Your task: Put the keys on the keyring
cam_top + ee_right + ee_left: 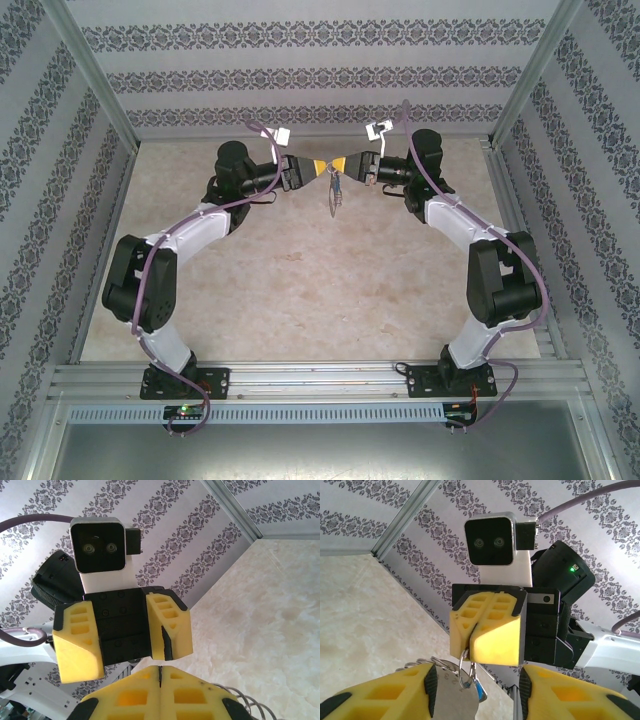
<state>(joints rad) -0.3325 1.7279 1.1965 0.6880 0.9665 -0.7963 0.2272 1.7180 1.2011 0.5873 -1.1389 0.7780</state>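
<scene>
Both fingers (pixel 496 639) of the right gripper (pixel 472 649) pinch the keyring (pixel 452 698), keys (pixel 481 690) dangling at 6 o'clock; left gripper (pixel 123 646) gapes wide, empty.

The left arm (pixel 150 290) and right arm (pixel 497 280) are clad in black joint housings and white link covers, trailed by purple cables (pixel 590 494). Yellow, cell-patterned fingers (pixel 496 639) are edged black, a white-cased camera (pixel 492 542) mounted behind them.

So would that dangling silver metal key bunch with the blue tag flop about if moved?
Probably floppy: the silver metal key bunch dangles loose under the shut right fingers, so it should swing rather than stay put. Its small blue plastic tag looks light.
</scene>
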